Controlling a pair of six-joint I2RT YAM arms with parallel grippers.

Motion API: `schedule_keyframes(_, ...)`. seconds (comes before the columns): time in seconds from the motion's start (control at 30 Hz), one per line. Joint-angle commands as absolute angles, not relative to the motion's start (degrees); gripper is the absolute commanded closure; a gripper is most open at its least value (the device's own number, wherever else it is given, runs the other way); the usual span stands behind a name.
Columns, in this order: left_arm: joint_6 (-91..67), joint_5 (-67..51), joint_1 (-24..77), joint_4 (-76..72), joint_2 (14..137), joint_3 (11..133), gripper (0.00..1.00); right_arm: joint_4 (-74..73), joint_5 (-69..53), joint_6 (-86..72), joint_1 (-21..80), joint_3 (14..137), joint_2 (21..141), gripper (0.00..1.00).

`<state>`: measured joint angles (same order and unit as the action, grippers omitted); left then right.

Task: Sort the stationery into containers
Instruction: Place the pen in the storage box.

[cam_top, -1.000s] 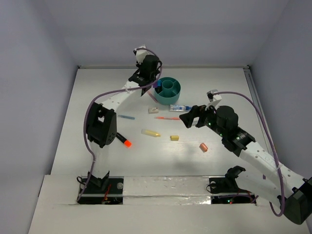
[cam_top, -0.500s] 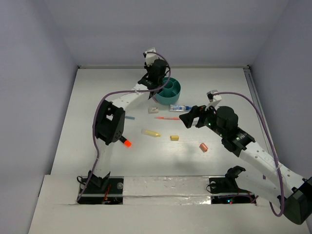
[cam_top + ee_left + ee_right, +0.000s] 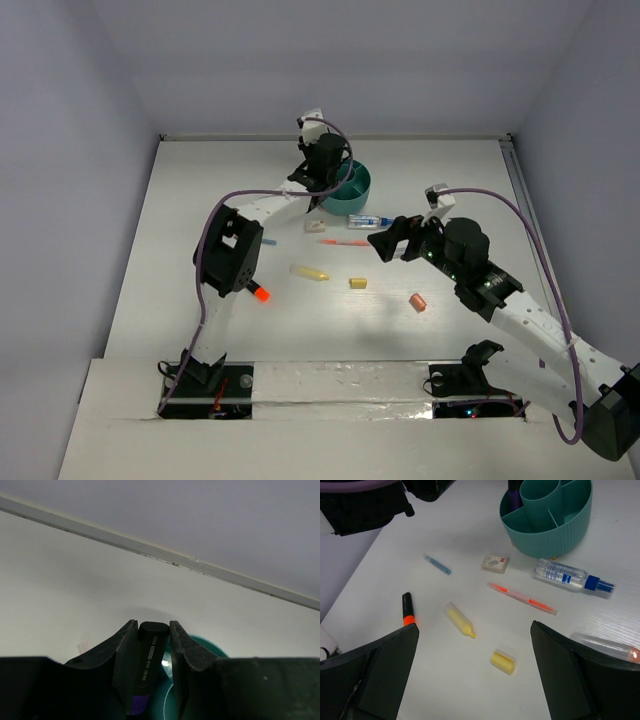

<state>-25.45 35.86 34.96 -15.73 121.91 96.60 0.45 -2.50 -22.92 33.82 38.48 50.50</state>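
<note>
- Left fingers [image 3: 127, 655] are clamping a black marker [image 3: 150, 645], standing upright in the teal organizer [image 3: 555, 535] near the far edge of the counter [image 3: 200, 200].
- Right fingers [image 3: 375, 680] are hanging wide apart over open mid-counter.

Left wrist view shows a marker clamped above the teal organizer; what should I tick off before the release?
1. Left gripper shut on the black-and-purple marker: ok.
2. Marker's purple end inside an outer cell of the round teal plastic organizer: ok, as it appears in the right wrist view.
3. Marker end resting on the cell floor: cannot tell.
4. Right gripper open, apart from the organizer: ok.
5. All stationery sorted: not ok; the orange-red pen and yellow marker lie loose.
</note>
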Motion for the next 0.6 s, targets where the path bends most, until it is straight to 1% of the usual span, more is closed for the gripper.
schedule_keyframes(0.0,-25.3,37.6,36.2,-20.7,120.6,95.2,1.00,3.3,-1.6,-22.7,34.1,38.4,49.5,0.00)
schedule_keyframes(0.27,-25.7,38.2,37.4,-23.4,119.3,91.5,1.00,3.0,-1.2,-22.5,34.1,38.5,49.5,0.00)
schedule_keyframes(0.3,-25.7,38.3,37.4,-23.7,119.2,91.1,0.99,3.0,-1.3,-22.6,34.1,38.5,49.5,0.00)
schedule_keyframes(0.4,-25.7,38.8,37.9,-24.8,118.4,89.6,0.88,2.9,-1.5,-22.7,34.1,38.7,49.7,0.00)
schedule_keyframes(0.43,-25.5,38.8,37.9,-25.0,118.2,89.4,0.77,2.9,-1.5,-22.7,34.1,38.7,49.9,0.00)
schedule_keyframes(0.5,-25.2,38.9,37.9,-25.0,117.5,89.5,0.66,2.8,-1.7,-22.7,34.1,38.8,50.1,0.00)
schedule_keyframes(0.53,-25.1,38.9,37.9,-25.0,117.2,89.6,0.55,2.8,-1.7,-22.7,34.1,38.8,50.2,0.00)
schedule_keyframes(0.57,-24.5,39.0,37.9,-25.0,116.3,89.6,0.51,2.8,-1.8,-22.8,34.1,38.8,50.1,0.00)
